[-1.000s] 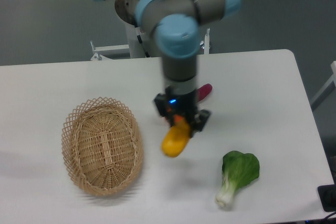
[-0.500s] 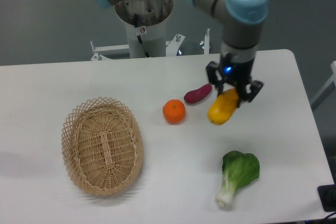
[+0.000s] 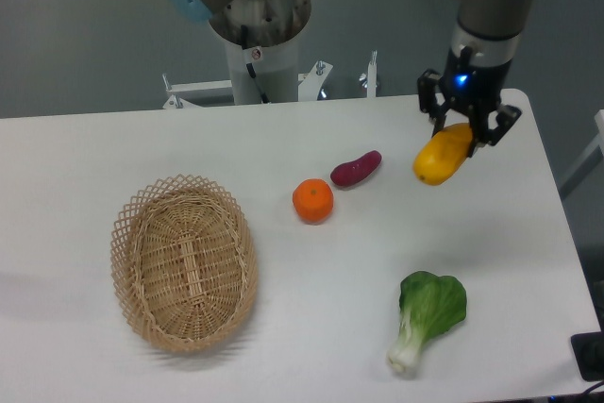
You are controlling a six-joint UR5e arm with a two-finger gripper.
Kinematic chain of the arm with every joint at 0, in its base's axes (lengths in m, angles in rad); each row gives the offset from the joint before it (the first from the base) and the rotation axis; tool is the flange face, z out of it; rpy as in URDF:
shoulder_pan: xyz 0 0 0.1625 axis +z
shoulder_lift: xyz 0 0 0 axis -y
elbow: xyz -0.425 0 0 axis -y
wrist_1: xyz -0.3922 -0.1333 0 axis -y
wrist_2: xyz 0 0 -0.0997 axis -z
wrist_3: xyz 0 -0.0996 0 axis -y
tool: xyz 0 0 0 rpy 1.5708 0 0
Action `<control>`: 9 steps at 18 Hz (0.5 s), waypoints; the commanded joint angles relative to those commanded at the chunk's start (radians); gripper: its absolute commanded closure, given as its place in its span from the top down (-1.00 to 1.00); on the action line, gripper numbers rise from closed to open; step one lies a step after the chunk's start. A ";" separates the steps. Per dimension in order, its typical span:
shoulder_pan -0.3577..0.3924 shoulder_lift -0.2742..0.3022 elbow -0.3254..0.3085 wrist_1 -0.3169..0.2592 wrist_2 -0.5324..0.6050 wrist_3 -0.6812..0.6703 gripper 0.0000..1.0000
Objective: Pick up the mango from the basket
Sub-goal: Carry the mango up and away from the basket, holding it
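The yellow-orange mango (image 3: 441,156) hangs tilted above the table's back right part, its upper end between the fingers of my gripper (image 3: 465,129), which is shut on it. The tan woven basket (image 3: 183,261) lies far off at the front left with nothing inside it. The arm comes down onto the gripper from the top right of the view.
A round orange (image 3: 312,201) and a purple-red oblong vegetable (image 3: 356,168) lie mid-table, left of the mango. A green bok choy (image 3: 427,316) lies at the front right. The robot's base column (image 3: 257,30) stands behind the table. The table's right edge is close to the gripper.
The gripper has carried the mango from beside the basket rightward and toward the back of the table, uncovering the orange and the purple-red vegetable. The basket has not moved.
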 joint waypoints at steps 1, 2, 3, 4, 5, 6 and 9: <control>0.006 0.002 0.000 0.000 -0.005 0.006 0.18; 0.008 0.000 -0.002 0.000 -0.005 0.006 0.18; 0.006 0.000 -0.002 0.002 -0.005 0.006 0.18; 0.006 0.000 -0.002 0.002 -0.003 0.006 0.18; 0.008 0.000 -0.002 0.002 -0.005 0.008 0.18; 0.008 0.000 -0.003 0.002 -0.005 0.006 0.18; 0.006 0.000 -0.002 0.003 -0.006 0.006 0.18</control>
